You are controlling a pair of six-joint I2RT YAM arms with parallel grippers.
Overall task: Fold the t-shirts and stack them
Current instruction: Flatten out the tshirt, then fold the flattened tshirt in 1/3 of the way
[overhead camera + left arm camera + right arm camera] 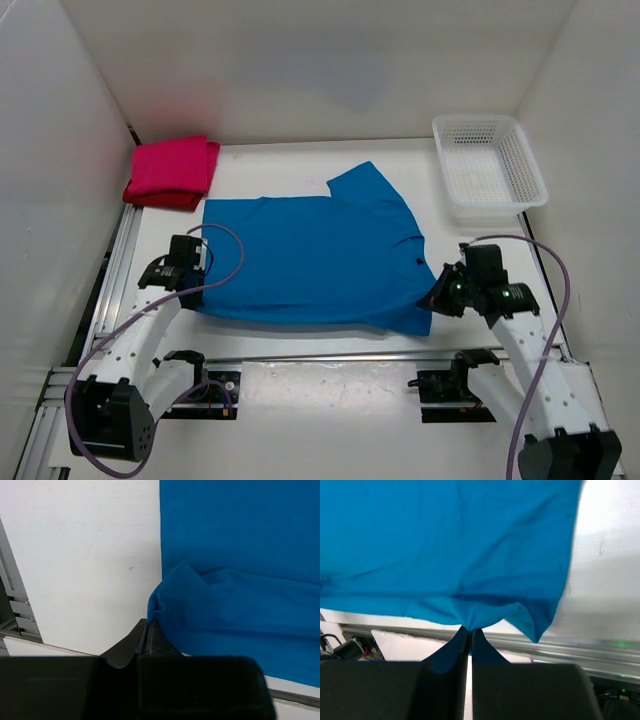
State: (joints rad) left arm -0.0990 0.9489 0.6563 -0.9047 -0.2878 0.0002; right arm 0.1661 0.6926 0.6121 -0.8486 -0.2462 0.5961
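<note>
The bright blue t-shirt (310, 260) lies spread across the middle of the table, one sleeve sticking out at the back. My left gripper (196, 290) is shut on its near left corner, seen bunched at the fingertips in the left wrist view (148, 621). My right gripper (430, 298) is shut on its near right edge, pinched in the right wrist view (470, 629). The magenta-pink t-shirt (172, 165) lies folded at the back left on top of the dark red t-shirt (160, 198), of which only an edge shows.
The white mesh basket (488, 172) stands at the back right. White walls close the table at the back and both sides. A metal rail (340, 355) runs between the blue t-shirt and the arm bases.
</note>
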